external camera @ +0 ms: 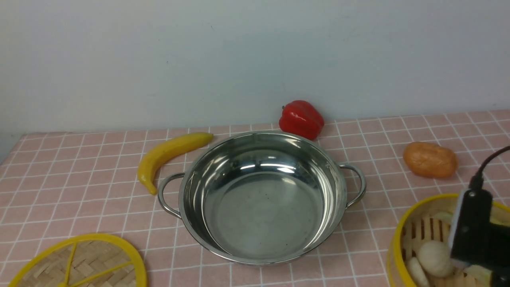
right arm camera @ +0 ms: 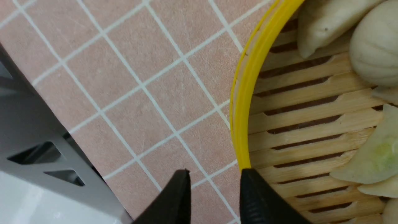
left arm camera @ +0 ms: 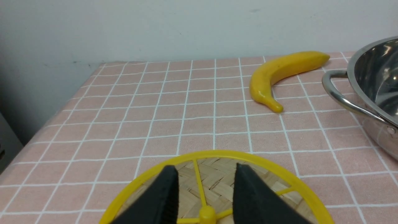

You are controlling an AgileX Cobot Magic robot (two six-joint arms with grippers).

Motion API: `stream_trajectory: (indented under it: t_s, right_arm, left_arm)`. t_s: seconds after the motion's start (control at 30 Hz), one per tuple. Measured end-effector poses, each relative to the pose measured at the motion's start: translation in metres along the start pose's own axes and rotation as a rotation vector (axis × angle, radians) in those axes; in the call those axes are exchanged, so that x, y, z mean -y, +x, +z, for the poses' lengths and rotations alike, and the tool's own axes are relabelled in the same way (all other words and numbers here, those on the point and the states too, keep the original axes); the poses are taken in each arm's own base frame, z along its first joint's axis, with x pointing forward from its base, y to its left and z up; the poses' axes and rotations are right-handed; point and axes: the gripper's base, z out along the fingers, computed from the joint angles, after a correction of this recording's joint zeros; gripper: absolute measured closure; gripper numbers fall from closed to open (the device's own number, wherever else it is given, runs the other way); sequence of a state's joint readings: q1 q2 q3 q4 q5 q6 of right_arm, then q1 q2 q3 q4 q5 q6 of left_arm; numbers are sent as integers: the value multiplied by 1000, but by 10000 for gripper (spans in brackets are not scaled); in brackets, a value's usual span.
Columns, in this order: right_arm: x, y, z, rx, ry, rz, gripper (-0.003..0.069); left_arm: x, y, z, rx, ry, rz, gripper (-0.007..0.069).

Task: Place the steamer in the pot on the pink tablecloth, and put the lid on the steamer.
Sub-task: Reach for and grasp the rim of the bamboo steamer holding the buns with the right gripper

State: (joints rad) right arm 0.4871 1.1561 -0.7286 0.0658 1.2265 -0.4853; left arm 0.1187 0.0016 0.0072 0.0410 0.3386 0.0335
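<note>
The wide shiny stainless-steel pot (external camera: 259, 207) with two looped handles is sitting on the pink, white-gridded tablecloth (external camera: 79, 179) covering the counter. The round bamboo steamer (external camera: 426, 231) with slatted base and yellow rim is standing at the pot's near right, well apart from it, holding pale buns and dumplings (external camera: 434, 253). The right arm's black fingers (right arm camera: 258, 199) are hanging apart at its edge, one at the rim, the other over cloth, gripping nothing. The flat woven-bamboo lid (external camera: 91, 259) with yellow spokes is lying at the pot's near left. The left arm's black fingers (left arm camera: 166, 196) are hovering spread above it, a spoke between them, holding nothing. A yellow banana (external camera: 167, 153) is lying at the pot's far left
</note>
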Motion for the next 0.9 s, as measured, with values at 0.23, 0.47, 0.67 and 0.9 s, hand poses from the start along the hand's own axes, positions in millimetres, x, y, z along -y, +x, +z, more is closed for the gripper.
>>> stream_trajectory:
  t_s: [0.23,0.47,0.67,0.9]
  right_arm:
    - [3,-13,20,-78,-7,-34,384]
    - [12,-30,50,-119,-12,-25,337]
    - [20,-35,73,-192,-1,0,335]
    - [22,-36,79,-208,26,136,548]
  left_arm:
    - [0,0,0,0,0,0,382]
    - [0,0,0,0,0,0,382]
    - [0,0,0,0,0,0,382]
    - [0,0,0,0,0,0,382]
